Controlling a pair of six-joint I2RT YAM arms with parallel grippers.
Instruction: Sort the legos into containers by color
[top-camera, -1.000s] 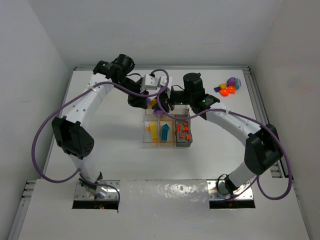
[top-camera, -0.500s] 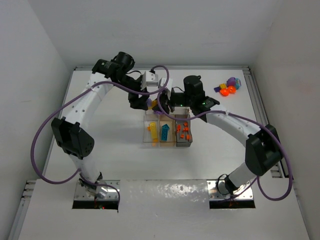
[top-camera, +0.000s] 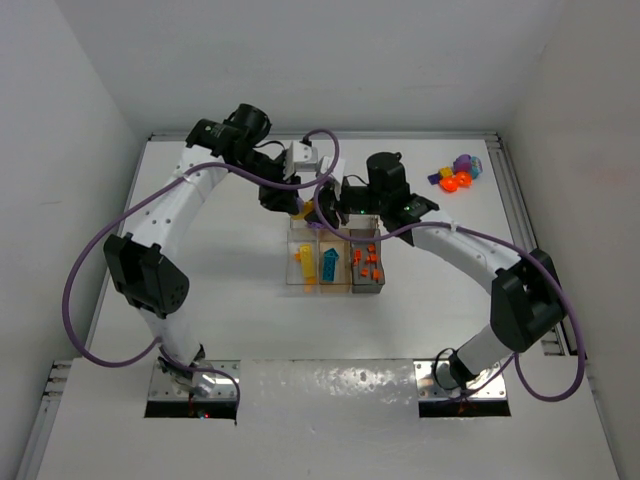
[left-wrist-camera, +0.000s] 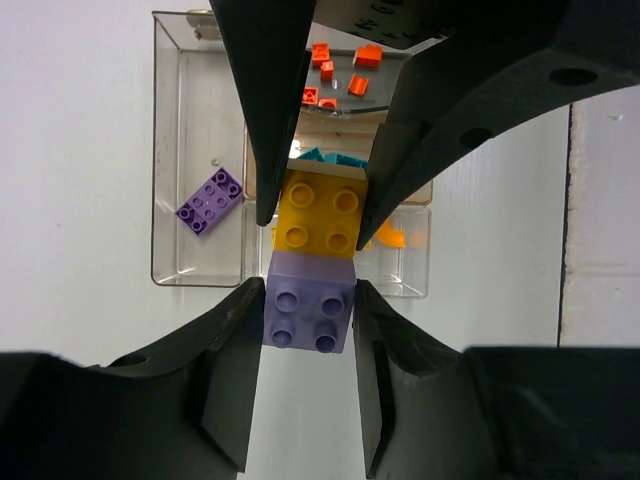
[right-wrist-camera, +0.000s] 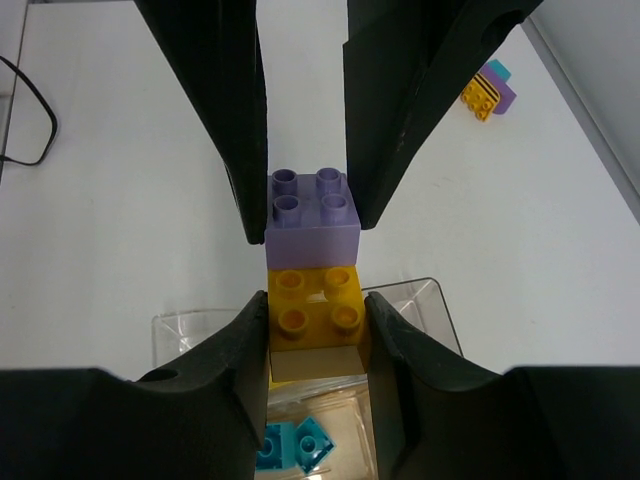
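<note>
Left tool (left-wrist-camera: 307, 300) pinching purple brick (left-wrist-camera: 308, 315), right tool (right-wrist-camera: 313, 308) pinching joined yellow brick (right-wrist-camera: 312, 300), left wrist and top views show purple plate (left-wrist-camera: 209, 201) in tray (left-wrist-camera: 198, 110)

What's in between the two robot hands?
Two touching bricks: the left gripper pinches the purple brick, the right gripper the yellow brick. Both wrist views show it.

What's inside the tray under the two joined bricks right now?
Seen in the tray: a purple plate, orange-red pieces, teal bricks. The fingers and the joined bricks cover the middle.
</note>
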